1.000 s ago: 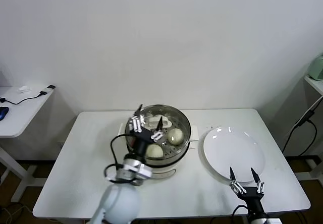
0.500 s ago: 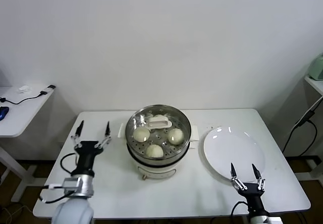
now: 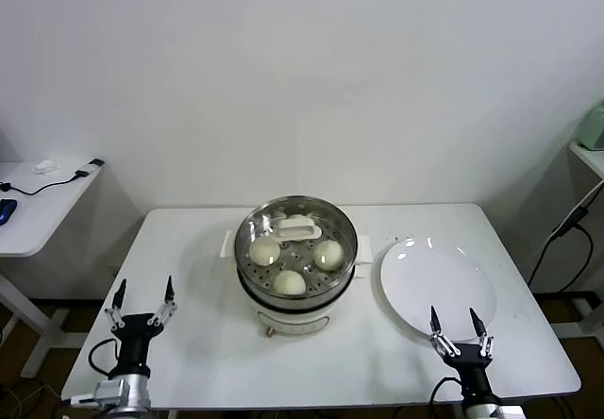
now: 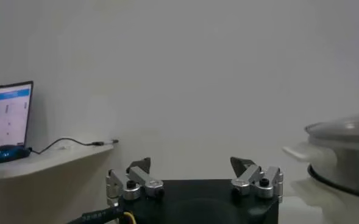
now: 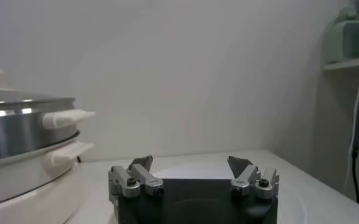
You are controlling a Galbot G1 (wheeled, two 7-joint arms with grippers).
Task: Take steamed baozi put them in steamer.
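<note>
The steamer (image 3: 247, 260), a shiny steel pot on a white base, stands mid-table under a glass lid with a white handle (image 3: 296, 227). Four cream-white steamed baozi show through the lid: one on the left (image 3: 264, 249), one on the right (image 3: 327, 253), one at the front (image 3: 289, 282), one at the back partly hidden by the handle. My left gripper (image 3: 142, 293) is open and empty near the table's front left edge, well clear of the pot. My right gripper (image 3: 457, 320) is open and empty at the front right, just in front of the plate. The left wrist view catches the steamer (image 4: 344, 149) off to one side, as does the right wrist view (image 5: 21, 134).
A flat white plate (image 3: 436, 286) with nothing on it lies right of the steamer. A side table (image 3: 38, 202) with cables stands to the far left, and a shelf (image 3: 590, 150) with a green object at the far right.
My left gripper has drawn back from above the steamer, moving left and toward the front edge of the table. The lid now sits on the pot. The right gripper has barely moved.
</note>
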